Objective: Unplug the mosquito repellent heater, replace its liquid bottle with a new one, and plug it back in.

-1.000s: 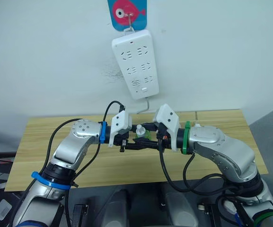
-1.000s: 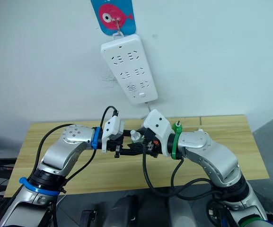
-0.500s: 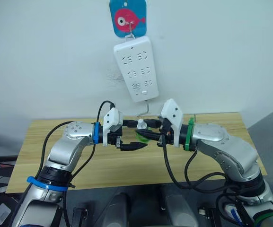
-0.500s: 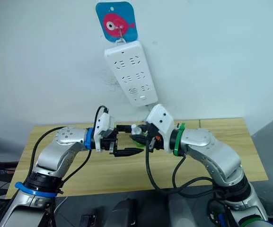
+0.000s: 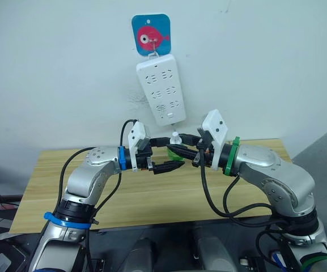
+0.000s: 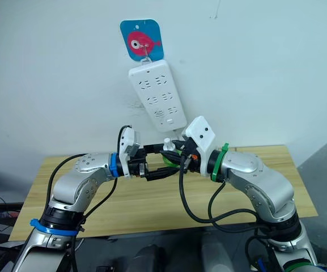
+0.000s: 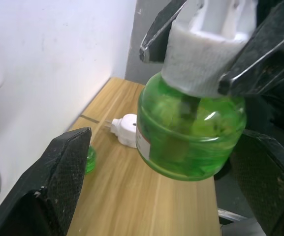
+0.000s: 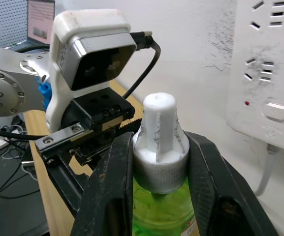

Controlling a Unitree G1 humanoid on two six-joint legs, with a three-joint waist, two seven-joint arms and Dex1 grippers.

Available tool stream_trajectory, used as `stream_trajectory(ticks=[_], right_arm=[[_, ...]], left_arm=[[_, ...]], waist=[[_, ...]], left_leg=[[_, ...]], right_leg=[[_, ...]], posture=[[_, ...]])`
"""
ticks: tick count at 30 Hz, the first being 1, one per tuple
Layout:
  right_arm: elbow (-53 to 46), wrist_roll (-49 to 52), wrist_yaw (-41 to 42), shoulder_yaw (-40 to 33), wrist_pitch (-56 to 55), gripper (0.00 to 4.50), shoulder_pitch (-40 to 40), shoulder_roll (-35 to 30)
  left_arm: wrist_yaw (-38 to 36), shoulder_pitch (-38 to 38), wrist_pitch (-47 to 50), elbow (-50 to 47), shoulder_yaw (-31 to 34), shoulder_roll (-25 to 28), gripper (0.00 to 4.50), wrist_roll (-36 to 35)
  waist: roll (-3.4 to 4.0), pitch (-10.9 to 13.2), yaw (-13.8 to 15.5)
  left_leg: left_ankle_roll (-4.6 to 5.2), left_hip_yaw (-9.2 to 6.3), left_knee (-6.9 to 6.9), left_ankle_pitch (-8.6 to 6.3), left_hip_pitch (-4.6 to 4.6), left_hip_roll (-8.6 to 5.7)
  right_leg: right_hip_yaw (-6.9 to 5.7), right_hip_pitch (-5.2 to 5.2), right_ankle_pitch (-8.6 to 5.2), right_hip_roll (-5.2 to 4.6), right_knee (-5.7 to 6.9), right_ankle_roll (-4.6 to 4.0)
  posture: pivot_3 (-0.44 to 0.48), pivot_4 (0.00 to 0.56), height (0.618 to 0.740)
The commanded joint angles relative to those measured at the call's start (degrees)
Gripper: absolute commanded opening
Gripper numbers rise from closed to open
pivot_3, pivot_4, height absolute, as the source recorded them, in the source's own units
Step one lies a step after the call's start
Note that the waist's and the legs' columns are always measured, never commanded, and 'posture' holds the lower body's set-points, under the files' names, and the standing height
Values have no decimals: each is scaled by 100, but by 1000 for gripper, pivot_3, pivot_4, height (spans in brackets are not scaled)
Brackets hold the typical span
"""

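My right gripper (image 8: 160, 164) is shut on the white neck of a green liquid bottle (image 7: 191, 132), holding it upright in the air above the table. My left gripper (image 5: 171, 154) is open. Its two fingers (image 7: 58, 182) stand wide on either side of the bottle's body without touching it. Both grippers meet just below the white power strip (image 5: 161, 89) on the wall. The mosquito repellent heater (image 7: 124, 129), small and white, lies on the wooden table (image 5: 50, 187) below. A small green object (image 7: 89, 158) sits close to it.
The power strip hangs from a hook on a blue plaque with a pink fish (image 5: 151, 34), its cable dropping behind the grippers. A white wall stands behind the table. Bare wooden tabletop (image 6: 265, 192) stretches to both sides of the arms.
Both grippers and the bottle have risen a little toward the strip's lower end. The camera has tilted up. The right gripper has closed further and the left gripper has opened wider.
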Motion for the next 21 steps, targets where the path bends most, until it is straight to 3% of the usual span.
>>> stream_trajectory(ticks=[1,2,5,10,16,21], right_arm=[[-299,115,-39,-50,-48,1116,-4,39],[-303,115,-40,-47,-48,1116,-2,39],[-313,96,-22,-6,-65,1116,1,19],[-329,95,-36,24,-64,1116,17,10],[-286,178,138,43,-120,1116,75,-59],[269,520,1932,174,-733,1116,-152,-715]], left_arm=[[-67,-112,119,-227,99,55,4500,-165],[-82,-120,118,-211,90,58,4500,-160],[-74,-210,123,-118,112,-28,3907,-199],[-145,-227,72,-127,87,-50,2345,-193],[-299,-155,-116,-204,22,-11,2236,-104],[-755,-114,-489,-142,-90,166,2236,25]], waist=[[-2,-18,-1],[-2,-30,-2],[-4,-38,-1],[-3,-63,-1],[-3,-67,-2],[-3,-67,2]], left_leg=[[0,3,-2,0,8,2],[0,2,-2,0,10,4],[0,2,-4,0,9,4],[0,4,-5,0,9,5],[0,4,-5,0,9,6],[1,6,-4,0,10,3]], right_leg=[[2,6,0,4,0,0],[2,8,0,8,0,0],[3,7,0,10,-1,0],[7,6,0,9,-2,-1],[7,6,0,10,-2,-1],[6,9,0,11,-3,-1]], posture=[[-135,126,740],[-135,126,740],[-136,125,740],[-139,123,740],[-139,123,740],[-116,126,740]])
